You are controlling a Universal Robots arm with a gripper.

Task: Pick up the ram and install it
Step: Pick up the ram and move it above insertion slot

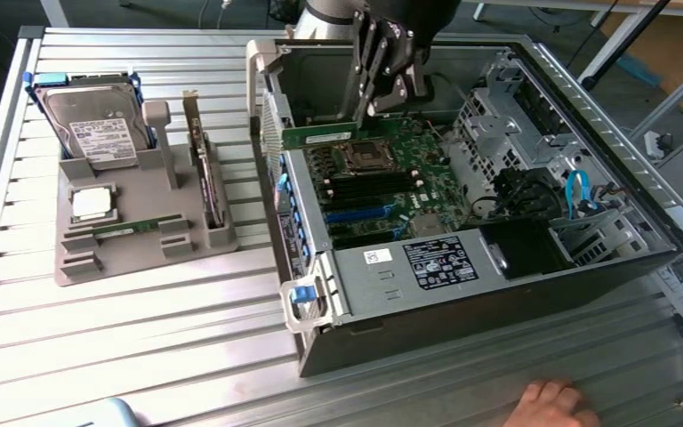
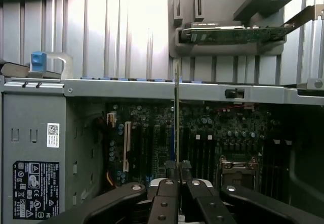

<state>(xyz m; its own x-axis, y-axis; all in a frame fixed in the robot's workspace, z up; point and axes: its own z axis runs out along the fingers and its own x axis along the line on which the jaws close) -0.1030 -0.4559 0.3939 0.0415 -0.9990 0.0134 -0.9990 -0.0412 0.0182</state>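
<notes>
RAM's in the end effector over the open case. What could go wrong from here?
1. The ram, clamped in the end effector, hangs near the processor socket. Slight misalignment going down might hit the socket instead of seating.
2. Its end sits near the case wall and might catch.
3. A hand rests on the table by the case and might stray into the work area.

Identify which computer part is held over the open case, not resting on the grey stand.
The long thin green ram stick, gripped by the black pincer; the silver hard drive, square processor and upright dark card sit on the stand.
</notes>
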